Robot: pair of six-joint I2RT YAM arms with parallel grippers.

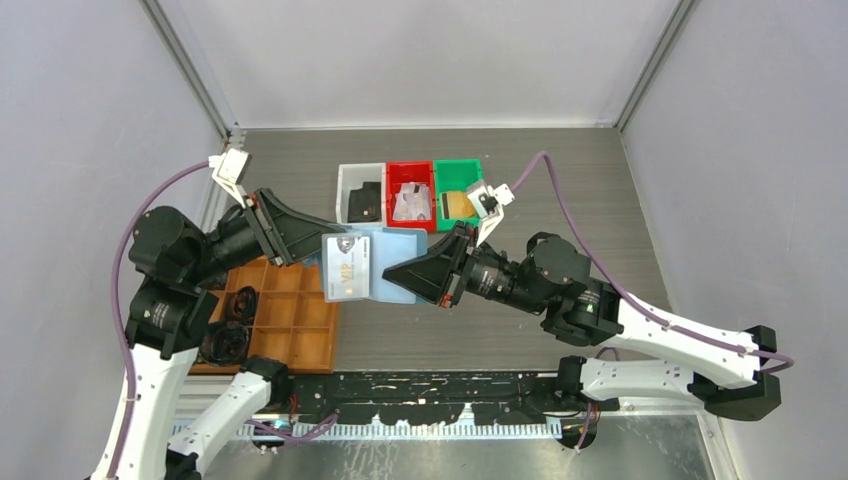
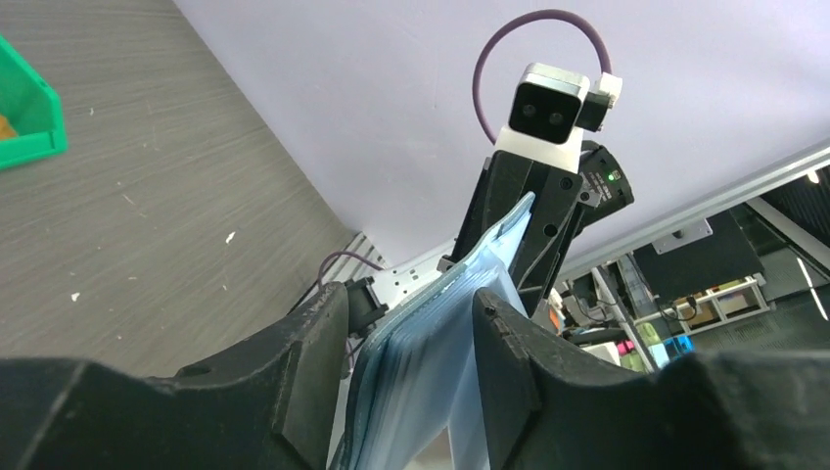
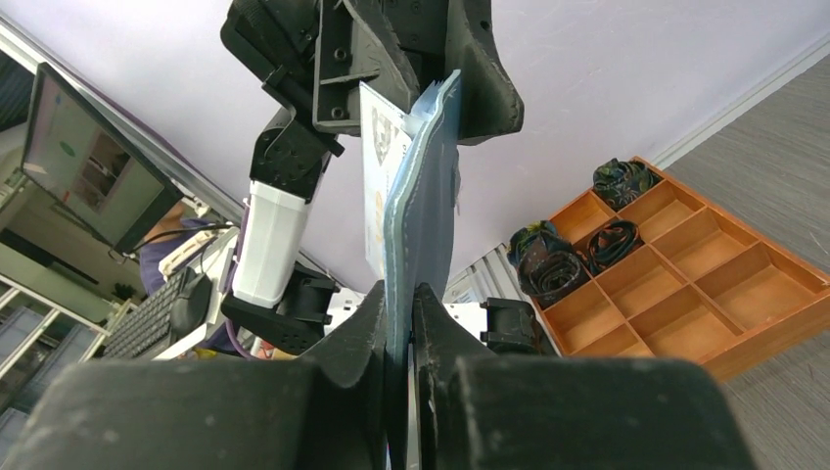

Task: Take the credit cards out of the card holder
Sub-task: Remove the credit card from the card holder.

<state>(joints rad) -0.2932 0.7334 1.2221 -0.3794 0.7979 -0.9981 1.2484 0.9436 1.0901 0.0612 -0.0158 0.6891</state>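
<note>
The light blue card holder (image 1: 398, 245) hangs open in the air between both grippers. A white card with gold print (image 1: 347, 270) lies against its left half. My left gripper (image 1: 318, 250) is half open around the holder's left edge; the stacked blue layers (image 2: 431, 343) fill the space between its fingers (image 2: 313, 372). My right gripper (image 1: 392, 272) is shut on the holder's right half, pinching the thin blue edge (image 3: 426, 196). The card (image 3: 375, 166) stands beside the holder in the right wrist view and runs up between the left gripper's fingers (image 3: 475, 69).
White (image 1: 350, 180), red (image 1: 410, 170) and green (image 1: 455, 168) bins stand behind the holder with card-like items inside. An orange-brown compartment tray (image 1: 290, 320) with black cable coils (image 1: 225, 340) lies under the left arm; it also shows in the right wrist view (image 3: 685, 274).
</note>
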